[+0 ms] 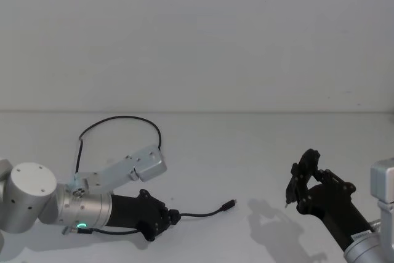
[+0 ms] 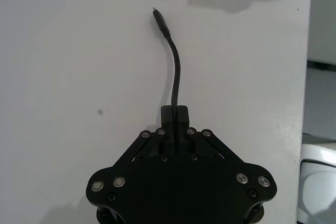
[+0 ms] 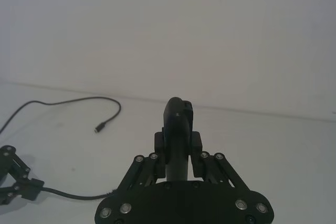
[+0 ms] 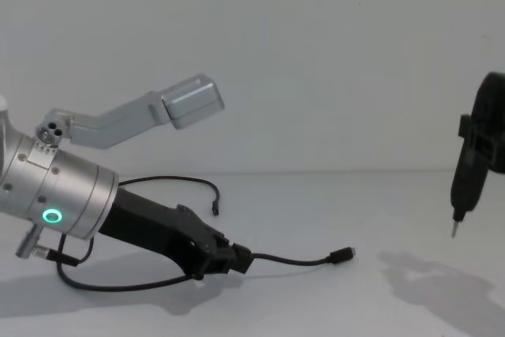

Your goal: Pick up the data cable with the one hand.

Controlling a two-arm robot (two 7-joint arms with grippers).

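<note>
1. Low over the worktop (image 1: 258, 152), the left gripper (image 1: 171, 217) is pinched on the cable (image 1: 203, 214). Its fingers (image 2: 168, 114) meet around the cord with no gap showing.
2. Cable position: a short free length runs straight ahead of the gripper and ends in a plug (image 1: 231, 204). Cannot tell whether the plug touches the surface. The long remainder trails back beneath the arm, then loops away behind the wrist, lying flat.
3. Why grip there (judgement): holding near one end leaves only a short tail ahead to droop. The long slack behind would simply drag along when raised.
4. Left arm pose: the forearm slopes forward and down at a shallow angle, with the fingertips almost at the surface. This looks like a low, side-on approach, suited to a thin cord lying flat.
5. Right gripper (image 3: 177, 141): well off to the left gripper's right, raised and roughly level, clamped on a short black stub (image 3: 177, 111). It is apart from the cable and is moving.
6. Status (judgement): grasp made, lift not yet done.
</note>
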